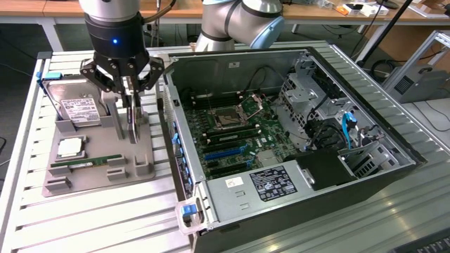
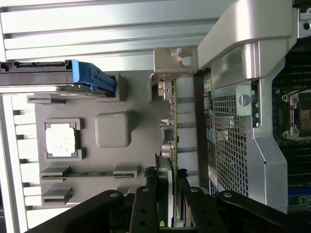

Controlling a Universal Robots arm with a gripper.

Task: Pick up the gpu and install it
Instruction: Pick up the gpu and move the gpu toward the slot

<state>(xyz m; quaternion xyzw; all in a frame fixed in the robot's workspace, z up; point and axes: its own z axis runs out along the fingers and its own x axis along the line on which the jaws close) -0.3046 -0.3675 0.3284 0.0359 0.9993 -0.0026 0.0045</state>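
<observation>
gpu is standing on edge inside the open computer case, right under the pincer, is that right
No. The gpu is standing on edge right under the pincer, but in the grey holder tray beside the open computer case, not inside it. The exterior view shows this.

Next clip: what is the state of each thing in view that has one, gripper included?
gripper: shut on the gpu, one finger on each face.
gpu: upright on edge at the gray tray, not yet in the case.
hard drive: propped in its tray slot, untouched.
memory stick: lying in its tray slot.
processor chip: flat in its recess.
computer case: on its side, open, motherboard exposed.
</observation>
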